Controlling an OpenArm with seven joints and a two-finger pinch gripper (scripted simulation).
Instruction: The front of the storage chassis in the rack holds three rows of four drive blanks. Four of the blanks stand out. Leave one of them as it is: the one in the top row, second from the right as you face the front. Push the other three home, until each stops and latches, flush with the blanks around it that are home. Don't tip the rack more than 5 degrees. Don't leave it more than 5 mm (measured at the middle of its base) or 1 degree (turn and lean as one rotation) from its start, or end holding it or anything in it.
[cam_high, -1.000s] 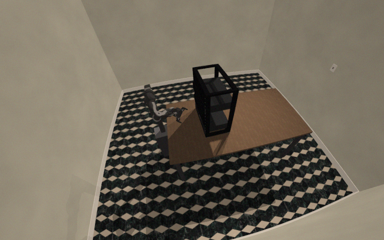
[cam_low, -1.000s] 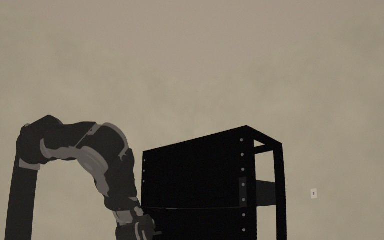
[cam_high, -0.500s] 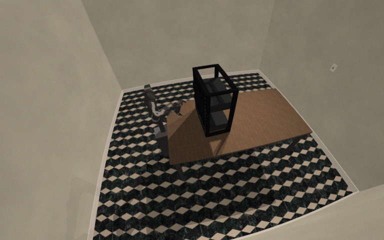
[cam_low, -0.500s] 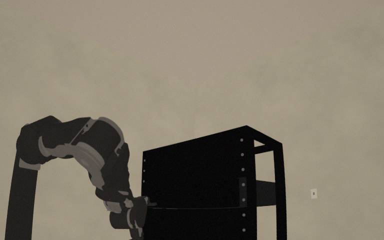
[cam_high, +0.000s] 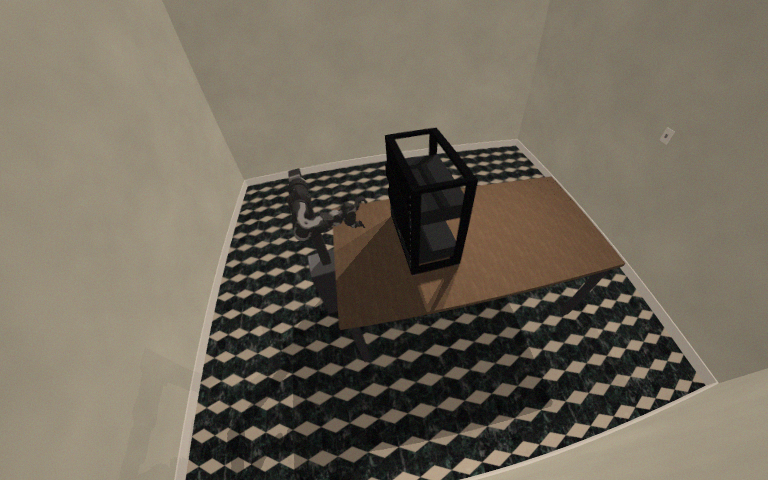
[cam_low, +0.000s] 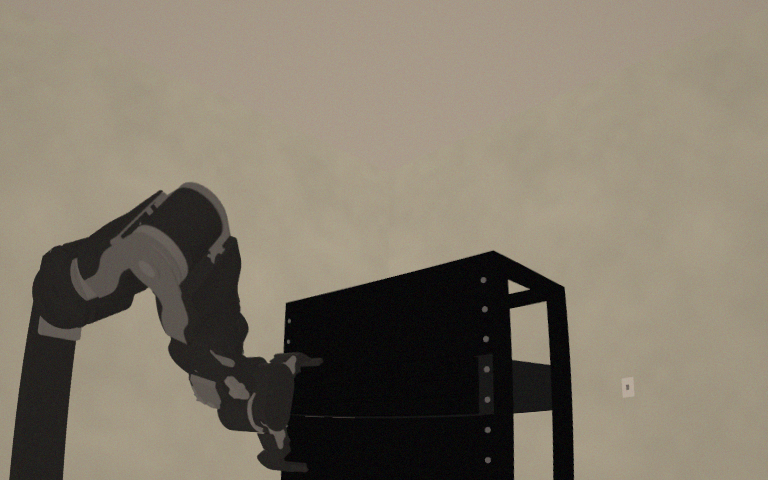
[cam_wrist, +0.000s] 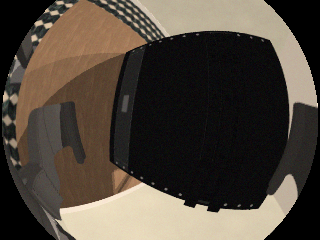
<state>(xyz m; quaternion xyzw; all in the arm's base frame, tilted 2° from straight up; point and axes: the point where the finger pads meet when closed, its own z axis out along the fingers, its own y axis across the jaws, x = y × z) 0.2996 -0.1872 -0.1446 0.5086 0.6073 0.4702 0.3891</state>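
Note:
The black open-frame rack (cam_high: 430, 199) stands on the brown table (cam_high: 481, 249), with grey units inside it. In the exterior view the rack (cam_low: 407, 367) is a dark silhouette, with a grey chassis ear (cam_low: 485, 384) at mid height. In the wrist view the rack's front (cam_wrist: 207, 120) is mostly black, so I cannot tell the drive blanks apart. My gripper (cam_high: 353, 217) is open and empty. It sits over the table's left edge, facing the rack's front and apart from it. Its spread fingers also show in the exterior view (cam_low: 294, 413) and in the wrist view (cam_wrist: 176, 170).
The arm's base post (cam_high: 323, 271) stands on the checkered floor at the table's left side. Walls close in behind and to the right. A small wall plate (cam_high: 667, 134) is on the right wall.

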